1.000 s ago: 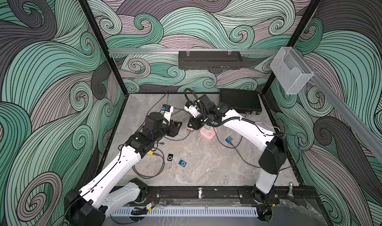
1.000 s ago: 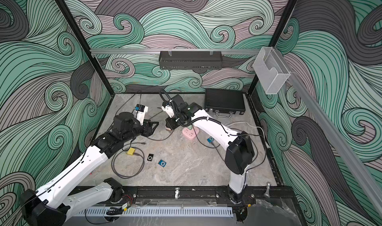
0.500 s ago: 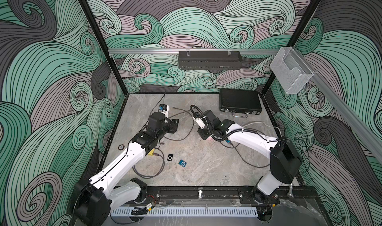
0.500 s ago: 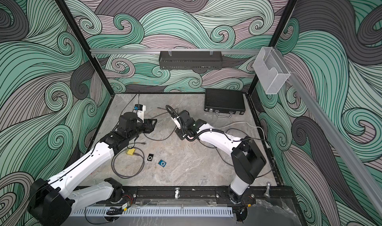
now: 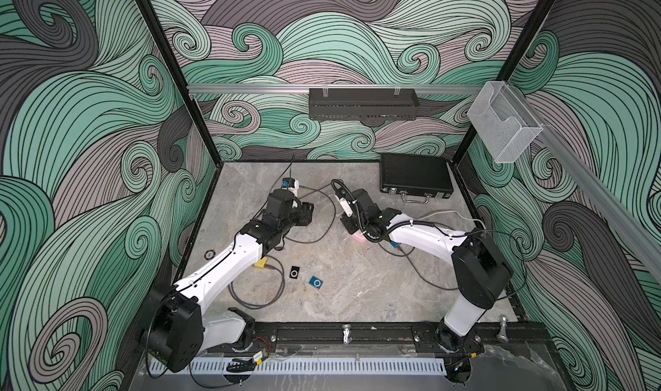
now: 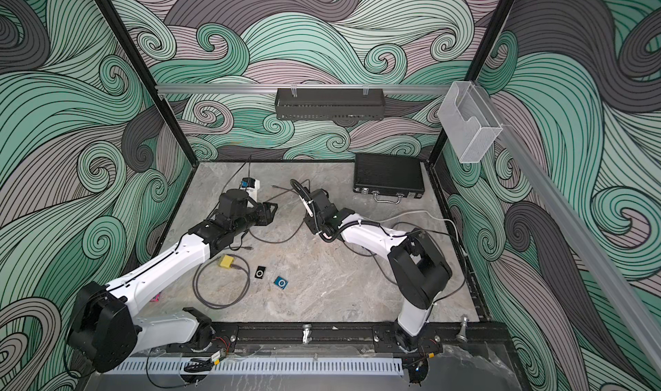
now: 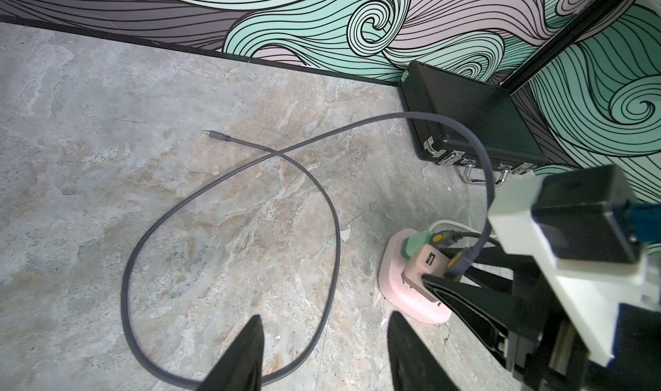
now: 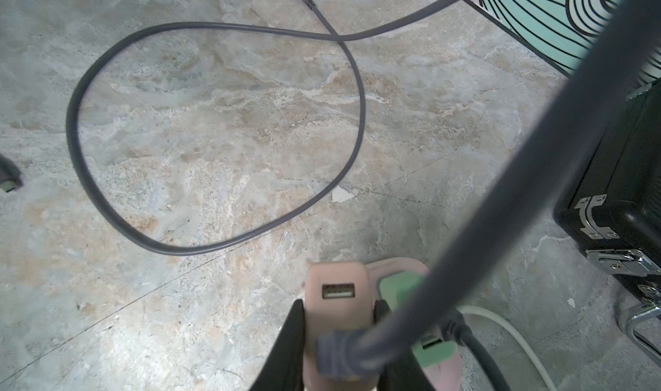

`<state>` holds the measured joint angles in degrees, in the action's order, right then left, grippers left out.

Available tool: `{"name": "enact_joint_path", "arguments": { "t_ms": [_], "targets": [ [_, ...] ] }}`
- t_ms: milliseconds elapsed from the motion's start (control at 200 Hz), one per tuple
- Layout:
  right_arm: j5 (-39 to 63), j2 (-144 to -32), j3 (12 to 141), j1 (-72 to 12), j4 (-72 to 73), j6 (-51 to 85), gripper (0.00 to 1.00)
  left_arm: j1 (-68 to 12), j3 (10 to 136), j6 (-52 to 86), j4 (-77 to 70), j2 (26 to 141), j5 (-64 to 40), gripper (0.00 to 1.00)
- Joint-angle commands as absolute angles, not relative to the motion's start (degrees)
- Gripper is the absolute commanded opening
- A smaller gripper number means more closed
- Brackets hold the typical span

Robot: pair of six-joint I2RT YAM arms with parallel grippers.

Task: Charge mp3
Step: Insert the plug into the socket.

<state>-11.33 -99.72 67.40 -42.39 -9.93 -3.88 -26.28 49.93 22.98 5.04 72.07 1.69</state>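
Roughly halfway, judging by how things lie. Clamps the beige charger [image 8: 338, 274] in the right end effector [image 8: 339, 332], closed down to the charger's width, steadying it where it sits in the pink power strip [image 7: 390, 264]. Has one end of the grey cable [image 7: 337, 224] already plugged into that charger, beside a second, empty port. Leaves the cable's small plug [image 7: 214, 135] loose on the table [image 5: 357, 292] beyond a wide loop, touching no player. Holds the left end effector [image 7: 323, 357] about half open and empty, high over the table by the loop. Finds the black mp3 player [image 5: 295, 273] and the blue mp3 player [image 5: 316, 282] lying close together near the front of the table, well apart from the loose plug and from both end effectors. Still to do, then: pick up the small plug, bring it to a player, push it home. Cannot tell which player is meant.

Counts two arms and two end effectors. Counts two players in the open, and maybe a third, a blue scrap half hidden under the right arm. Counts two chargers on the one pink strip, the beige and a green charger [image 8: 397, 285]. Counts one yellow block [image 5: 260, 264], one black case [image 5: 415, 178] by the back wall, and at least two grey cables, the second coiled by the yellow block. Loses further cords under the arms.
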Motion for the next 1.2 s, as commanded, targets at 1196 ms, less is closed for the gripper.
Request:
{"name": "enact_joint_path", "arguments": {
  "t_ms": [1196],
  "targets": [
    [-17.92, -101.17, 55.17, -41.0, 5.56, -3.04, 0.0, -24.92, 53.95, 23.9, 3.43, 76.38, -1.05, 0.52]
  ]
}}
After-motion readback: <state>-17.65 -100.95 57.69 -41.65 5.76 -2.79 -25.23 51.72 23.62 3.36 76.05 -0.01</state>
